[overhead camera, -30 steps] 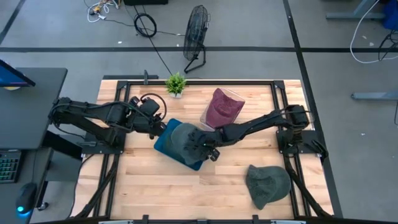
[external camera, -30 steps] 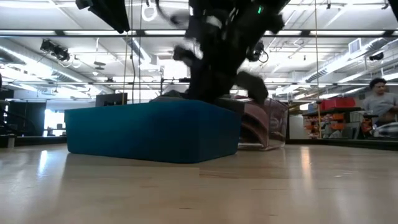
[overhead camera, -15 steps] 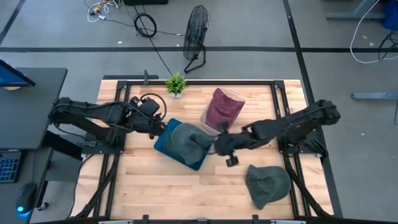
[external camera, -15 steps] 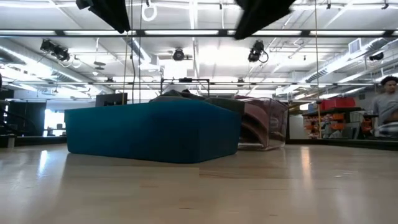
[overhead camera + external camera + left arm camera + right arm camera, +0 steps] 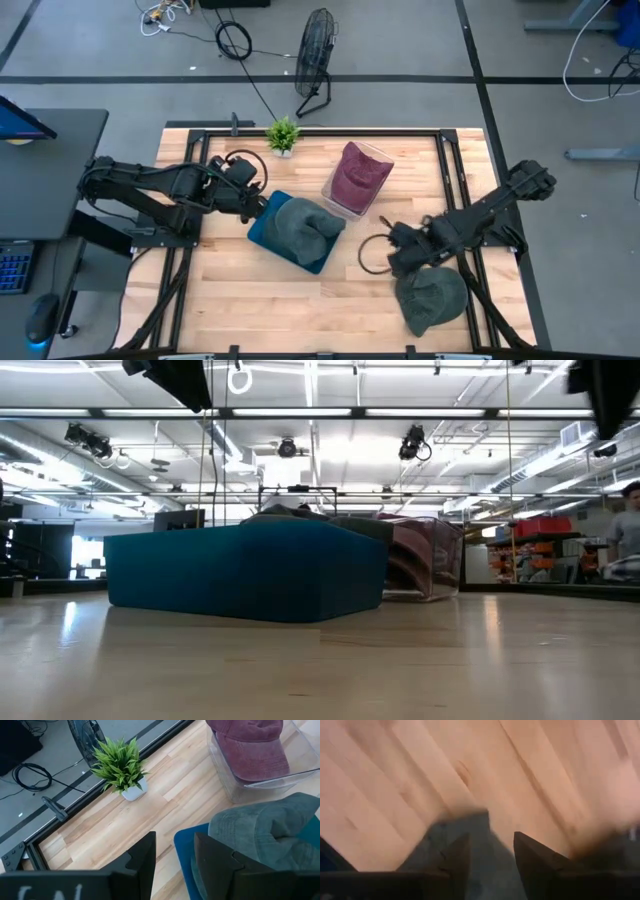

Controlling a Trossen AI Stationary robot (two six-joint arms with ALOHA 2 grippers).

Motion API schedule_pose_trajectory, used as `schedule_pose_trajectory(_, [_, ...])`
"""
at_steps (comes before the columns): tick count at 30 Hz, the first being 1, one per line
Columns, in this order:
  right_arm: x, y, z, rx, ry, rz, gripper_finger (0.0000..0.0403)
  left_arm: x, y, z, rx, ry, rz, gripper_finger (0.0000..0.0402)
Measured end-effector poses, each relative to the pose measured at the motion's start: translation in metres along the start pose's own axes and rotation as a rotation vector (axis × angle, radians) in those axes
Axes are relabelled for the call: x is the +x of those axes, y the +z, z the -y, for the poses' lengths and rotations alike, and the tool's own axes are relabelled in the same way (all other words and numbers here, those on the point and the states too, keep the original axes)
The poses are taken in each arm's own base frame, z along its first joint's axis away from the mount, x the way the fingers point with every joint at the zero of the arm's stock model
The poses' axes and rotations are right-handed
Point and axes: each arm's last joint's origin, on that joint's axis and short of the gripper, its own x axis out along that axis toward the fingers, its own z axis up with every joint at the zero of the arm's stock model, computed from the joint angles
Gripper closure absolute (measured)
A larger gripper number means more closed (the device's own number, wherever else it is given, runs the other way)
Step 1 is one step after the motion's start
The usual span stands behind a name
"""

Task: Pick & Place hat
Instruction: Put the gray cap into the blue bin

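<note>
A grey-green hat (image 5: pixel 300 228) lies crumpled on top of a blue box (image 5: pixel 262 232) at mid-table. A second grey-green hat (image 5: pixel 432 297) lies flat on the wood near the front right. My right gripper (image 5: pixel 396 260) hovers open just to the left of and beyond that second hat, whose edge (image 5: pixel 470 832) shows past the gripper's fingers in the right wrist view. My left gripper (image 5: pixel 173 856) hovers part open well above the box's left edge (image 5: pixel 183 851). My left gripper slants down toward the blue box's left edge (image 5: pixel 183 851), coming from the table's left. Neither finger touches the box.
A clear bin (image 5: pixel 337 192) holding a maroon hat (image 5: pixel 358 172) stands behind the box. A small potted plant (image 5: pixel 283 135) sits at the far edge. Dark frame rails (image 5: pixel 448 170) run along the table's sides. Bare wood (image 5: pixel 250 300) lies at the front left.
My right gripper has opened and let go of the hat on the blue box. It has risen and swung toward the table's right and near edge, toward the second hat. The released hat stays on the box.
</note>
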Motion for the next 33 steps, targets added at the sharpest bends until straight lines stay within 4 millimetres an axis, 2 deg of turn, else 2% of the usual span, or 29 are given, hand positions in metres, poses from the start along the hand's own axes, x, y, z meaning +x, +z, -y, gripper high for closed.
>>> schedule_pose_trajectory(6, [0.005, -0.039, -0.012, 0.241, -0.006, -0.077, 0.0261, 0.000, 0.000, 0.000, 0.000, 0.000, 0.000, 0.0264])
schedule_pose_trajectory(12, [0.035, -0.079, -0.029, 0.441, 0.088, -0.129, 0.0262, 0.000, 0.000, 0.000, 0.003, 0.002, 0.000, 0.0264])
schedule_pose_trajectory(17, [0.056, -0.101, -0.028, 0.497, 0.064, -0.212, 0.0262, 0.000, 0.000, 0.000, 0.004, 0.002, 0.000, 0.0264])
schedule_pose_trajectory(22, [0.069, -0.107, -0.017, 0.562, -0.035, -0.219, 0.0262, 0.000, 0.000, 0.001, 0.001, 0.000, 0.000, 0.0264])
schedule_pose_trajectory(33, [0.096, -0.110, -0.005, 0.708, -0.084, -0.208, 0.0262, 0.000, 0.000, 0.001, 0.059, -0.001, 0.001, 0.0264])
